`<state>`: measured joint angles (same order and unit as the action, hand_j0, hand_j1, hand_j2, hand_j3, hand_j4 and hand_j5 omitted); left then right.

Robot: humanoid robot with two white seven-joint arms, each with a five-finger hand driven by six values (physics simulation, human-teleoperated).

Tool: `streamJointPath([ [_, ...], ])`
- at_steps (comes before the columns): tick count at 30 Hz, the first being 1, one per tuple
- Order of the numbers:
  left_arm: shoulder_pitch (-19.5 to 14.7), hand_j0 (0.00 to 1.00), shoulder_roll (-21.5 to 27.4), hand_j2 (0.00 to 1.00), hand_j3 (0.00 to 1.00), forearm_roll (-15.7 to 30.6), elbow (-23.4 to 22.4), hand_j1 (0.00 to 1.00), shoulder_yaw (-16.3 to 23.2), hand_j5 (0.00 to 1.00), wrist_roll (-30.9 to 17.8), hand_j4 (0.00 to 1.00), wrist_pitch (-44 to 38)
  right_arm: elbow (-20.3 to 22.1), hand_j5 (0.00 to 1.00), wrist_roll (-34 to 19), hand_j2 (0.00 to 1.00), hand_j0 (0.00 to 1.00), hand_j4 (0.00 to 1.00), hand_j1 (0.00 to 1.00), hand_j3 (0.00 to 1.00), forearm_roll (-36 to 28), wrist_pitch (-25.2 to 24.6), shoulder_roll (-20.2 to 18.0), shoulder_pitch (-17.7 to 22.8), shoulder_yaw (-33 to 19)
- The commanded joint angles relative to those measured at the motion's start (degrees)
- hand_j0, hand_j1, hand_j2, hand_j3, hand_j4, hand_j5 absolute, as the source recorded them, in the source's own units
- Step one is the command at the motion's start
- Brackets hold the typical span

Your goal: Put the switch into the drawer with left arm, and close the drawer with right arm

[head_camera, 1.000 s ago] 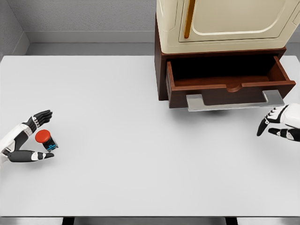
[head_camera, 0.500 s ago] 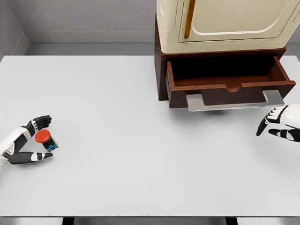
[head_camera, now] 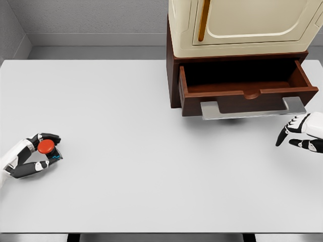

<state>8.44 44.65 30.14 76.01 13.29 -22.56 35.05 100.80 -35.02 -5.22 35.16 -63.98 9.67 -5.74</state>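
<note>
We see the left robot hand (head_camera: 31, 157) low at the tabletop's (head_camera: 126, 151) left edge, fingers curled around the red-capped switch (head_camera: 47, 146), which sits well apart from the open drawer (head_camera: 242, 93). To do this grasp well, we would seat thumb and fingers firmly on opposite sides before lifting. The right robot hand (head_camera: 302, 137) hovers empty and loosely spread just below the drawer's handle (head_camera: 252, 110).

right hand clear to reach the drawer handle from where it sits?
Probably yes. The right hand sits open just below the drawer handle's right end, apart from it, with only bare table between.
</note>
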Motion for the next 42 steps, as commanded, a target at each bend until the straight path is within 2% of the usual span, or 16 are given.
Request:
streamJointPath([
  [1, 0.0, 0.57, 0.1, 0.57, 0.57, 0.3, 0.1, 0.57, 0.0, 0.57, 0.0, 0.57, 0.0, 0.0, 0.50, 0.0, 0.50, 0.50, 0.50, 0.50, 0.50, -0.4, -0.2, -0.1, 0.0, 0.0],
  [7, -0.1, 0.52, 0.1, 0.52, 0.52, 0.3, 0.2, 0.52, -0.1, 0.52, 0.0, 0.52, 0.0, 0.0, 0.50, 0.0, 0.50, 0.50, 0.50, 0.50, 0.50, -0.4, -0.2, -0.1, 0.0, 0.0],
  [14, -0.8, 0.48, 0.5, 0.48, 0.48, -0.6, 4.0, 0.48, -0.2, 0.48, 0.0, 0.48, 0.0, 0.1, 0.51, 0.0, 0.51, 0.51, 0.51, 0.51, 0.51, -0.4, -0.2, -0.1, 0.0, 0.0],
  [35, -5.5, 0.46, 0.7, 0.46, 0.46, -3.2, 13.9, 0.46, -0.2, 0.46, -0.9, 0.46, 0.0, 0.0, 0.52, 0.0, 0.52, 0.52, 0.52, 0.52, 0.52, -0.3, -0.2, -0.3, 1.0, 0.0],
  [42, -8.3, 0.46, 0.1, 0.46, 0.46, -4.2, 15.9, 0.46, -0.1, 0.46, -1.2, 0.46, 0.0, 0.0, 0.53, 0.0, 0.53, 0.53, 0.53, 0.53, 0.53, -0.3, -0.2, -0.3, 1.4, -0.1],
])
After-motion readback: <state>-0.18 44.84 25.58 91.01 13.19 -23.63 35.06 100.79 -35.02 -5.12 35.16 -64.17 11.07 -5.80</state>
